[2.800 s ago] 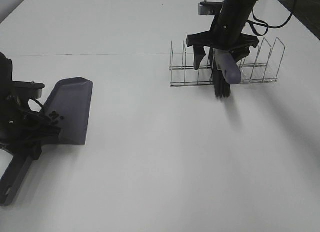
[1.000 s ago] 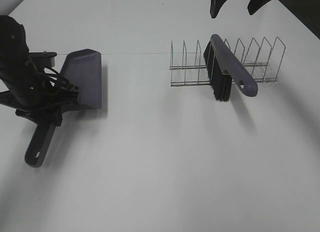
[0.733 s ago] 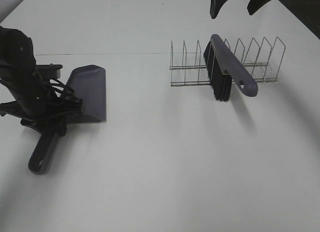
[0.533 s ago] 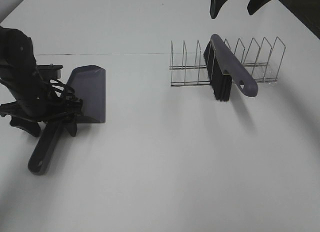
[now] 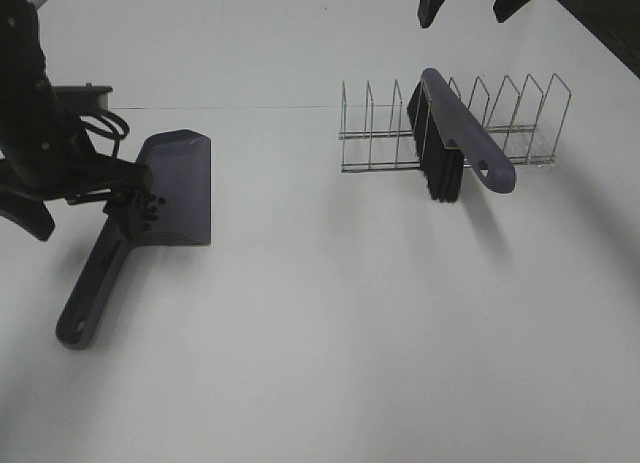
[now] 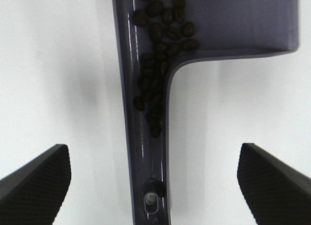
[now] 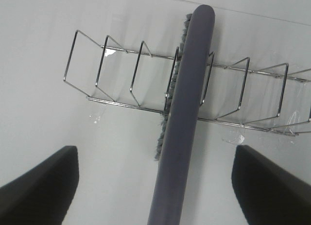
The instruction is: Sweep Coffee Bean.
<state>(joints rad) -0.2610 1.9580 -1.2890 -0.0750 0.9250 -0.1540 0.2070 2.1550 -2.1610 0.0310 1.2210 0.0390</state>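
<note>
Left wrist view: my left hand spread wide, empty, above grey-purple plastic dustpan
Dark oval coffee beans: in dustpan
My right hand: wide, empty

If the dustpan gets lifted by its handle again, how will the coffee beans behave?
The coffee beans look loose, small and rounded, so they would probably roll. Many already lie down the dustpan handle's channel, so tilting it handle-down would likely spill some; keeping it level seems safer.

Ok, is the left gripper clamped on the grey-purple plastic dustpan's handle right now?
No, the left gripper stands wide open, its fingers clear on either side of the grey-purple plastic dustpan handle.
</note>
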